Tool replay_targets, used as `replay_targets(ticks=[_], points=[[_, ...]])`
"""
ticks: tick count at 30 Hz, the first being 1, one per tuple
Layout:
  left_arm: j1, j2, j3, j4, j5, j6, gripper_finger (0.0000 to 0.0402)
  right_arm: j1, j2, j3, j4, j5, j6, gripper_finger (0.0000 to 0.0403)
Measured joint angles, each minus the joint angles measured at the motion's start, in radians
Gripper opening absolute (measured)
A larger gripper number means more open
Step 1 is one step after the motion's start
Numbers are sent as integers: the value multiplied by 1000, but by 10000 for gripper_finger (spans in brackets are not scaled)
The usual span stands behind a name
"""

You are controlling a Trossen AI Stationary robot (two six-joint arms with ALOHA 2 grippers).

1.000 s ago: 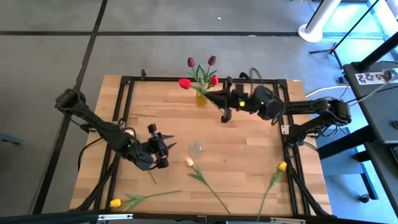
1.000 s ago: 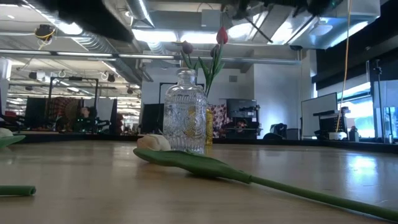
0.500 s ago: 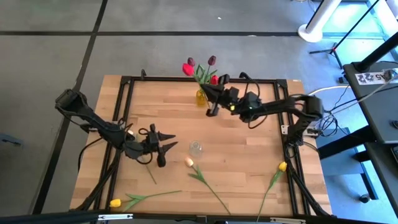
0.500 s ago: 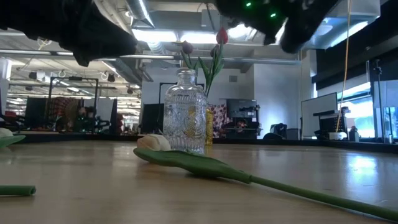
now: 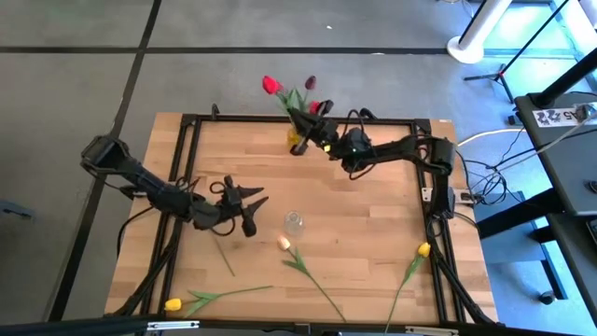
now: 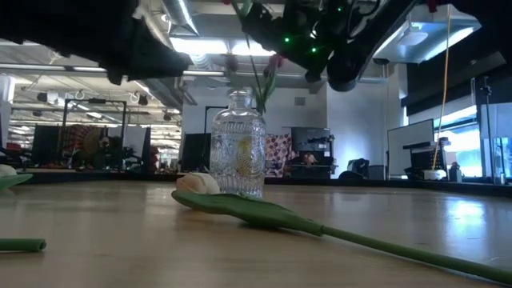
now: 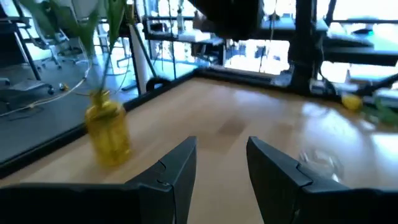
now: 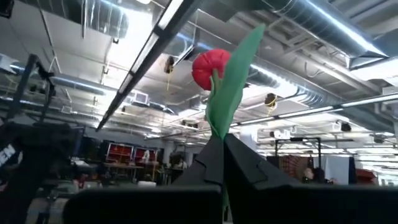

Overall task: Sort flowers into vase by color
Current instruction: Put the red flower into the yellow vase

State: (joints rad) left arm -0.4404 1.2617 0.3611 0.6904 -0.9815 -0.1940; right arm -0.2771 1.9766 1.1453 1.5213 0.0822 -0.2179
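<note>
I see the table with open wood at its middle. My right gripper sits at twelve o'clock on the far edge, pinching a red tulip by the yellow vase. My left gripper, spread and empty, hangs at nine o'clock of the glass vase. Other tulips lie along the near edge: peach, yellow.

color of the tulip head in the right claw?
Red. The tulip head shows best in the right wrist view, above the right claw, shut on its stem.
</note>
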Motion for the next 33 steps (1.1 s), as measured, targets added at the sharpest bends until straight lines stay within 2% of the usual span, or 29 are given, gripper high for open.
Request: replay_targets(ticks=[2,5,9,15,19,22,27,33], points=[[44,0,0,79,66,59,137,6,-2,0,5,-9,2,0],[113,0,0,210,218,154,137,35,-10,0,5,-15,4,0],[202,0,0,274,323,256,137,81,-31,0,1,-15,4,0],[333,0,63,259,579,295,138,145,-75,0,-6,-15,37,0],[397,0,146,118,737,306,158,176,-77,0,-13,-25,61,0],[427,1,196,43,752,306,178,189,-77,0,-37,-26,66,0],[451,2,202,56,706,285,194,215,-77,-1,-40,-32,67,1],[475,2,202,129,816,179,186,221,-77,-1,-50,-71,68,1]])
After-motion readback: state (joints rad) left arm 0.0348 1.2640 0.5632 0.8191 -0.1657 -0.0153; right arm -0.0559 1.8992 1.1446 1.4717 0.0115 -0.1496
